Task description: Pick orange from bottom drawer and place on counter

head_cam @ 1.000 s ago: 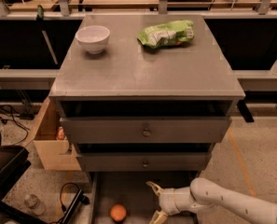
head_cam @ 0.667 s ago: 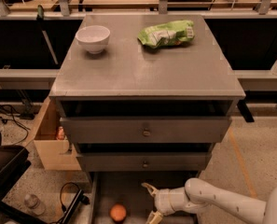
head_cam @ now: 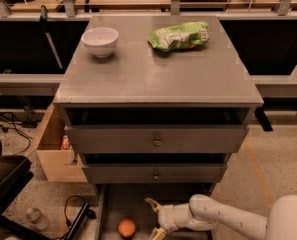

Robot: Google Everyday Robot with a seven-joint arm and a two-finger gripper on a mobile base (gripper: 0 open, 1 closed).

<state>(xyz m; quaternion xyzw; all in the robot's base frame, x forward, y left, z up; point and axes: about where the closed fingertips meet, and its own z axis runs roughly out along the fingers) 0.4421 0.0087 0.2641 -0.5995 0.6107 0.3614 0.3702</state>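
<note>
The orange point(head_cam: 126, 228) lies on the floor of the pulled-out bottom drawer point(head_cam: 133, 204), near its left side at the lower edge of the view. My gripper point(head_cam: 153, 217) reaches into the drawer from the right on a white arm, a short way to the right of the orange and not touching it. Its two fingers are spread apart, with nothing between them. The grey counter point(head_cam: 153, 69) on top of the cabinet carries a white bowl point(head_cam: 100, 40) at the back left and a green bag point(head_cam: 179, 35) at the back right.
Two closed grey drawers with round knobs point(head_cam: 157, 142) sit above the open one. A wooden box point(head_cam: 53, 151) stands at the cabinet's left. A dark chair point(head_cam: 3, 184), cables and a plastic bottle point(head_cam: 35, 217) lie on the floor at the left.
My gripper has moved left inside the bottom drawer, closer to the orange. The orange, bowl and bag have not moved.
</note>
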